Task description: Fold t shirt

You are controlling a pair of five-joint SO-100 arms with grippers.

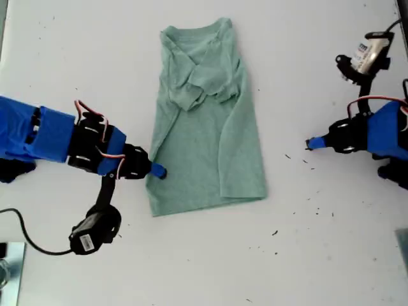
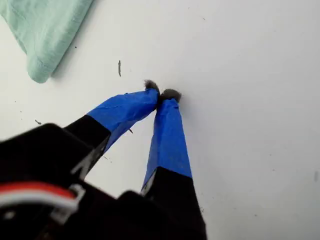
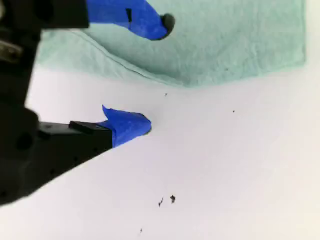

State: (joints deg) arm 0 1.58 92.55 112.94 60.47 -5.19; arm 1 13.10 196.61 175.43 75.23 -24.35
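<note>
Pale mint-green knit cotton t shirt (image 1: 207, 118) lies mid white bench (image 1: 306, 255), both sides already folded inward into long strip, sleeves bunched near collar.

My second hand (image 3: 156, 75) spread open at shirt's long edge, near hem on exterior view's left: one tip over cloth, other on bare bench.

My first hand (image 2: 162, 94) closed, empty, well apart on exterior view's right.

Judged step: straightening shirt by tugging its long edge. Next: pinch long edge, likely both layers.

Wrist views show only shirt corners; layer count under bunched sleeves unclear.

My arms (image 1: 38, 135) are blue with black joints; red-white cables (image 1: 89, 115) loop above, and blue tape wraps my fingertips (image 2: 167, 135).
</note>
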